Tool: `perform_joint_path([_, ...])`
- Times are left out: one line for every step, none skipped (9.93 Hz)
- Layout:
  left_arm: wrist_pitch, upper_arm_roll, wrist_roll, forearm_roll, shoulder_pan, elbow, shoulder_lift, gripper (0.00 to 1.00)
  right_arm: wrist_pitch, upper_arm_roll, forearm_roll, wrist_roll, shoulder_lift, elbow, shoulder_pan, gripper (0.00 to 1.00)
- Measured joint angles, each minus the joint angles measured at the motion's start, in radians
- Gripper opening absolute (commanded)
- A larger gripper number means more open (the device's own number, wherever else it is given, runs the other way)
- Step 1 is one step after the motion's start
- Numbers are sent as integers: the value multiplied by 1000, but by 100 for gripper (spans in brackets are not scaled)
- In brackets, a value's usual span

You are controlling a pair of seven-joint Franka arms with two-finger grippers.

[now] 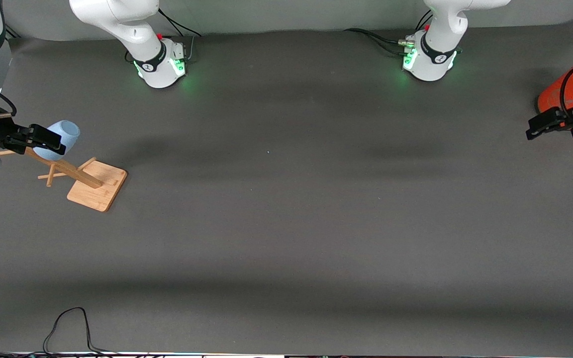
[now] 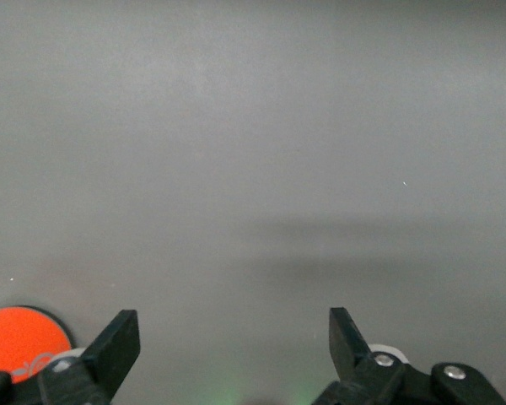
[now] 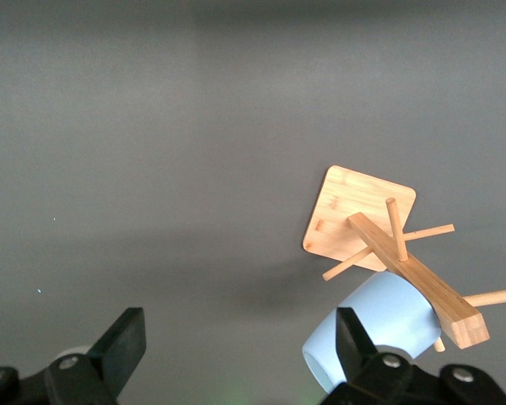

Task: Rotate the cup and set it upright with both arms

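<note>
The small pale-blue cup (image 1: pixel 63 139), smooth and handleless, hangs tilted on a peg of the wooden rack (image 1: pixel 87 185) at the right arm's end of the table, mouth toward two o'clock, while the right gripper (image 1: pixel 43 140) beside it and the left gripper (image 1: pixel 535 130) by the orange cylinder (image 1: pixel 567 87) both gape wide, empty.

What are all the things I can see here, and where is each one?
cup: one, pale blue, hung tilted on the wooden rack, at the right arm's end of the table.
wooden rack: one, light wood, square base with pegs, on the table under the cup.
orange cylinder: one, orange with grey top, at the left arm's end.
black cable: one, looped at the table edge nearest the front camera.
table: one, dark grey.
right hand: black, open, beside the cup.
left hand: black, open, by the orange cylinder, waiting.
</note>
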State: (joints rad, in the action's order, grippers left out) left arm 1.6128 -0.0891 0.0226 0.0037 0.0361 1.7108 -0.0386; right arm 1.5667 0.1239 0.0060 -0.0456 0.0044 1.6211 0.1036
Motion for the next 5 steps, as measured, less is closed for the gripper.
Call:
perform_joint_path([12,0,0,0,0,-1,15,100,0,0,-1,0,0,0,0,100])
perform_joint_path([13,0,0,0,0,-3,25,100,0,0,-1,0,0,0,0,100])
perform_joint_path([13,0,0,0,0,-5,28,100,-1,1,-2,0,0,0,-1,100])
perform_joint_path([13,0,0,0,0,-7,27,100,-2,3,-3,-2,-1,1,-4,100])
perform_joint_path([12,0,0,0,0,-12,26,100,-8,12,-5,-6,-5,5,-8,100])
